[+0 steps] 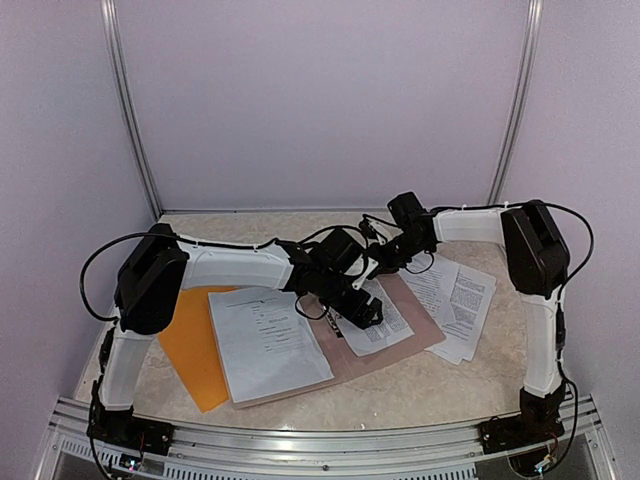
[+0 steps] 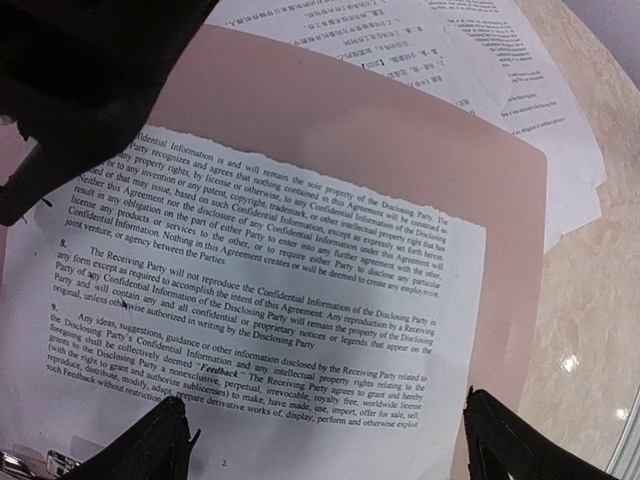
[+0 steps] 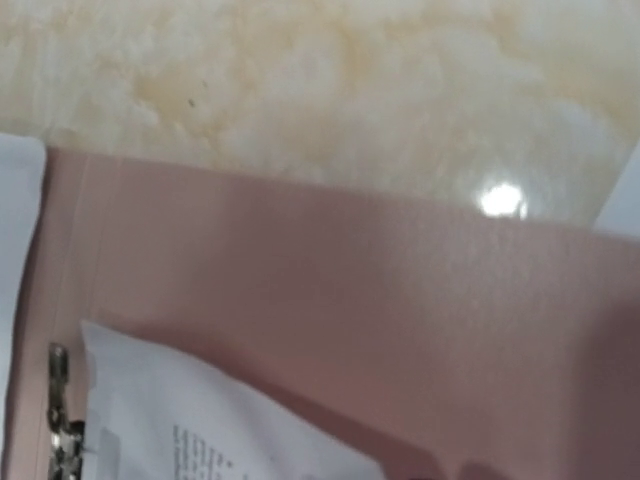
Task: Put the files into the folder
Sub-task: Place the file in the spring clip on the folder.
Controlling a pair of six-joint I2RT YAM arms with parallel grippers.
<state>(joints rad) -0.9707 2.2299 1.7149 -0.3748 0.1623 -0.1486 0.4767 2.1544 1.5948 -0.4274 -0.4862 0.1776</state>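
The folder (image 1: pixel 190 350) lies flat and closed at about 8 o'clock on the table (image 1: pixel 400 385), orange, one corner pointing toward the near edge. None of the files (image 1: pixel 455 300) is inside it.

They lie in three places. A loose, fanned stack rests on the table at 3 o'clock. One sheet (image 1: pixel 265 340) lies just past the folder's 3 o'clock side, its left edge meeting the orange. Most of this sheet rests on the pinkish-brown clipboard (image 1: pixel 415 335). A third printed sheet (image 2: pixel 270 300) sits near the middle of the table on the same board. The board runs from 7 o'clock toward 3 o'clock, and its right edge lies on top of the loose stack. A metal clip (image 3: pixel 60 425) shows at the board's middle in the right wrist view.

The left gripper (image 2: pixel 330 440) hangs over that third sheet, jaws spread wide apart, one dark fingertip on each side of the printed page. It holds nothing.

The right gripper (image 1: pixel 380 262) is at about 12 o'clock of the left one, above the clipboard's far edge. Its fingers are partly closed.
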